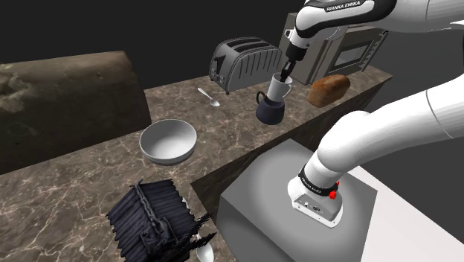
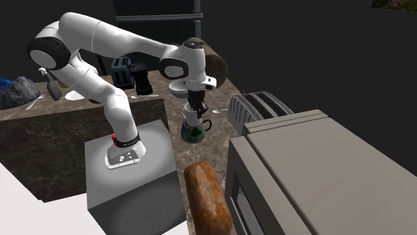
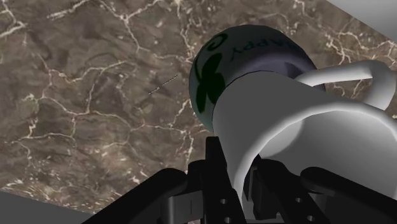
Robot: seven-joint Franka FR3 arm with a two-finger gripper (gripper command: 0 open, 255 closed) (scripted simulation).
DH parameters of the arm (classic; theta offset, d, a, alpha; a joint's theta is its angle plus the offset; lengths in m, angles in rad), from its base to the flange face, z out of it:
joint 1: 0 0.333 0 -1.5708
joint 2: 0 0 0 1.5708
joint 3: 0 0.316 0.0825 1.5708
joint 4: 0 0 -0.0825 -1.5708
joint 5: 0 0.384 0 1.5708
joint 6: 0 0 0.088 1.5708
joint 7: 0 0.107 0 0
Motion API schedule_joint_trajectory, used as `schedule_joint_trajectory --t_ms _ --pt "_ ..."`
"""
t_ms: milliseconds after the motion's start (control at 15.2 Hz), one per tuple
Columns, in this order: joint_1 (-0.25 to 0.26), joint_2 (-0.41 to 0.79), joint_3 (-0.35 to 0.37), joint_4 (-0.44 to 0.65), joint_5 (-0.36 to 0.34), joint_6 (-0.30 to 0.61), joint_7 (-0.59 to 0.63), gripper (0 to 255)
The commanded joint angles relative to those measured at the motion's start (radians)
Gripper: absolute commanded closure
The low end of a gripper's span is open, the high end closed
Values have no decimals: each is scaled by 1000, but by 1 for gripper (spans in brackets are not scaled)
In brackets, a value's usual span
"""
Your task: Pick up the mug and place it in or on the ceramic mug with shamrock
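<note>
The white mug point(image 1: 279, 88) hangs upright from the gripper point(image 1: 287, 74). The black fingers point(image 3: 215, 170) are narrowed onto its rim, one inside the wall and one outside, with the handle off to one side. Directly beneath the gripper, the mug's base sits at the mouth of the shamrock mug point(image 1: 270, 110). The two mugs appear to meet, but whether the upper one rests there or only touches cannot be told. The wrist view shows the mug point(image 3: 267, 121) covering most of the shamrock mug point(image 3: 216, 70), whose rounded side carries a green shamrock and lettering. In the second exterior view the gripper point(image 2: 194, 107) points straight down, with the mug point(image 2: 192, 117) stacked over the shamrock mug point(image 2: 194, 132).

The shamrock mug stands on a brown marbled counter point(image 1: 74, 186). Near the gripper, on the shoulder view's left, is a toaster point(image 1: 244, 63). A spoon point(image 1: 208, 96) lies just in front of the toaster. On the gripper's other side is a brown loaf point(image 1: 329, 88), and past the loaf, farther from the gripper, a grey oven point(image 1: 342, 46). A pale bowl point(image 1: 169, 141) sits well apart from the gripper along the counter. A dark slatted rack point(image 1: 152, 219) is farther off still. The grey stand point(image 1: 253, 201) is below the arm's base, beside the counter's edge.
</note>
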Motion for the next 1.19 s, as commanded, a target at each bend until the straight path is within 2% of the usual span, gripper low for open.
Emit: schedule_joint_trajectory --t_ms 0,330,396,726,990,1122 --pt "0 1 -2 -4 -1 6 -1 255" --pt "0 1 -2 -4 -1 6 -1 255" --pt "0 1 -2 -4 -1 6 -1 0" --pt "0 1 -2 -4 -1 6 -1 0" --pt "-3 -33 23 99 6 -131 2 0" --pt "-3 -33 23 99 6 -131 2 0"
